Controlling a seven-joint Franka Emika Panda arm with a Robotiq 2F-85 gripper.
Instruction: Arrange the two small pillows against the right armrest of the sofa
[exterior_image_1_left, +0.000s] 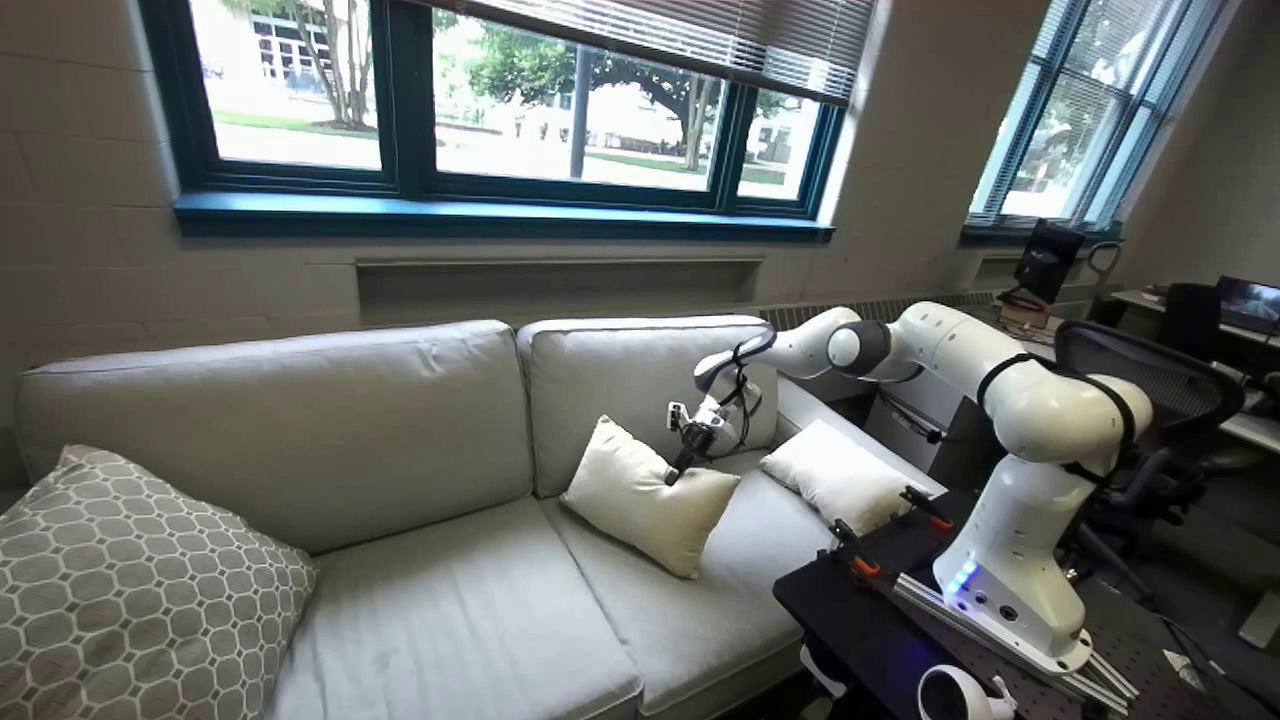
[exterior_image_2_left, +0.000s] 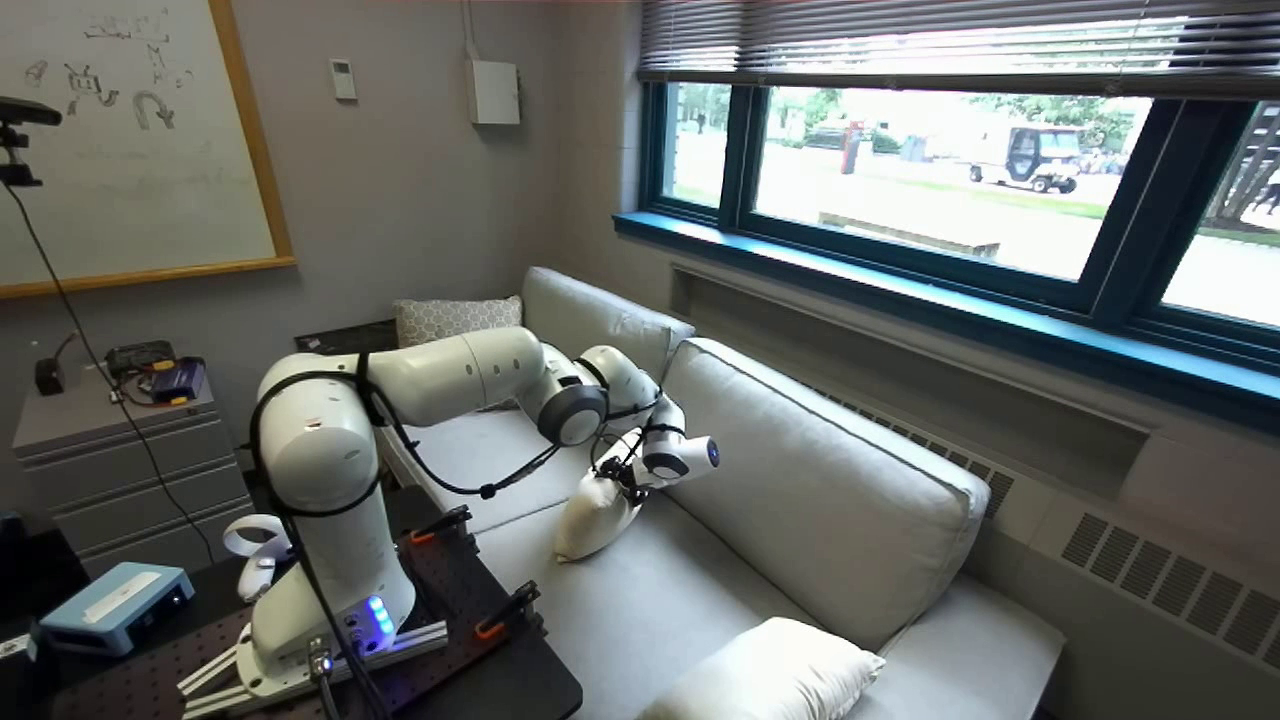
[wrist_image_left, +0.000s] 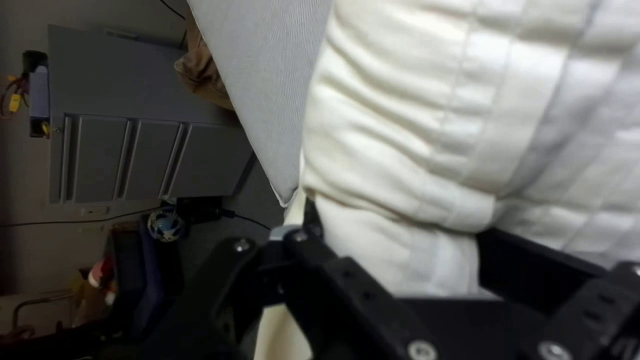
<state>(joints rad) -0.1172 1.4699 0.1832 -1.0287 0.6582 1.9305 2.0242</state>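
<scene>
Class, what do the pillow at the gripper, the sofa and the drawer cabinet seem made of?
The pillow: matte cloth, perhaps cotton or linen; it bunches into soft folds.
The sofa: matte fabric upholstery; wrinkles and sewn seams show.
The drawer cabinet: probably painted metal; flat grey panels with crisp edges, though laminate is possible.

Facing the sofa seat (exterior_image_1_left: 450, 610), I index it by edges. Right edge: first small pillow (exterior_image_1_left: 835, 475) lies beside the armrest (exterior_image_2_left: 985, 640). Middle: my gripper (wrist_image_left: 399, 225) straddles the second small pillow (exterior_image_1_left: 635, 510), just right of the cushion seam (exterior_image_1_left: 590, 592). Left edge: third pillow (exterior_image_1_left: 150, 590). Before the front edge, right end: the table (exterior_image_1_left: 840, 610) bearing my arm (exterior_image_1_left: 1060, 420).
</scene>
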